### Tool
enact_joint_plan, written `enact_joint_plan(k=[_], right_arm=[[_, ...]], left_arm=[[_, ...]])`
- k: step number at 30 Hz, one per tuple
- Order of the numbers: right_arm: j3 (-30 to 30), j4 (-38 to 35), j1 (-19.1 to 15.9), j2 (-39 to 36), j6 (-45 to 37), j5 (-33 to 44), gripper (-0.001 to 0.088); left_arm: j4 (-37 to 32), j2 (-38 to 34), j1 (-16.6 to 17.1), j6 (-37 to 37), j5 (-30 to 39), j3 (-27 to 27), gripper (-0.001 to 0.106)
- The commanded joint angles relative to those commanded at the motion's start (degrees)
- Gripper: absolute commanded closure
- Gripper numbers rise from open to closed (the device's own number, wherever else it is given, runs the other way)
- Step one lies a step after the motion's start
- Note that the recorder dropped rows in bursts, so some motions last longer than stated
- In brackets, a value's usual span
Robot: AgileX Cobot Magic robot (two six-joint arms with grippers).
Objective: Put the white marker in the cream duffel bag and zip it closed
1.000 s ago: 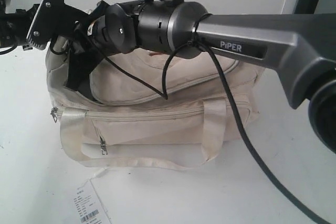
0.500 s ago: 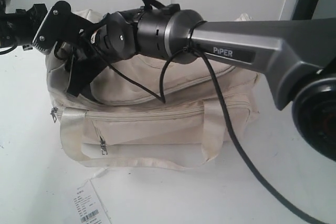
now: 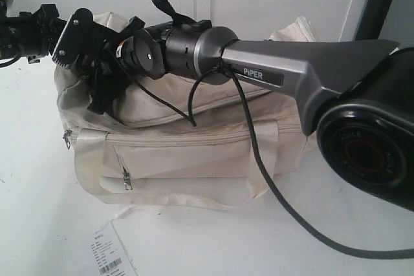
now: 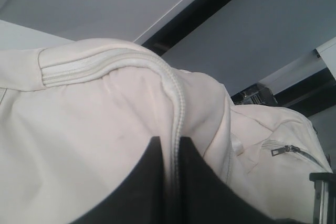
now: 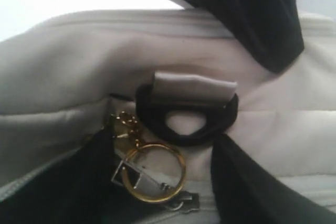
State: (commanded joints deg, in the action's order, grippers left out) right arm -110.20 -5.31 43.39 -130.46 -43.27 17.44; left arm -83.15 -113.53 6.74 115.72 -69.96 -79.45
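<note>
Item: cream duffel bag (image 3: 194, 153), on white surface (image 3: 39, 224). Left end effector (image 4: 169, 142): narrow, pinching bag's zip seam (image 4: 105, 64), likely bracing it. Right end effector (image 5: 160, 137): wide, straddling gold charm (image 5: 157, 174) at bag's same end, holding nothing. White marker: unseen, presumably inside bag.

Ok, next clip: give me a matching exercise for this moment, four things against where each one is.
Things:
1. paper tag
2. gold ring
3. black cable
4. left gripper

Places:
A. closed on the cream duffel bag at its zip seam
B. lying on the table in front of the bag
C. running from the right arm down across the bag's front
D. at the bag's zip, between the open right gripper fingers

Pairs: 1-B, 2-D, 3-C, 4-A
</note>
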Motion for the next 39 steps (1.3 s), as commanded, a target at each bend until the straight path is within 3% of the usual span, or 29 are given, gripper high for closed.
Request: enact_joint_plan(k=[3,4,12,26,39], right_arm=[[0.0,0.0,0.0,0.5,0.0,0.8,0.0841],[0.0,-0.5,0.0,0.9,0.1,1.0,0.0864],[0.0,-1.0,0.0,5.4,7.7,5.0,0.0868],[0.0,-10.6,0.0,8.3,7.9,18.4,0.0868],[0.0,-11.6,0.0,10.8,11.8,25.4,0.0868]], left_arm=[[0.0,0.0,0.0,0.0,0.0,0.0,0.105],[0.0,0.0,0.0,-0.1,0.0,0.0,0.105],[0.2,0.0,0.0,-0.7,0.0,0.0,0.105],[0.5,0.0,0.0,-1.6,0.0,0.0,0.105],[1.4,0.0,0.0,-1.6,0.0,0.0,0.105]])
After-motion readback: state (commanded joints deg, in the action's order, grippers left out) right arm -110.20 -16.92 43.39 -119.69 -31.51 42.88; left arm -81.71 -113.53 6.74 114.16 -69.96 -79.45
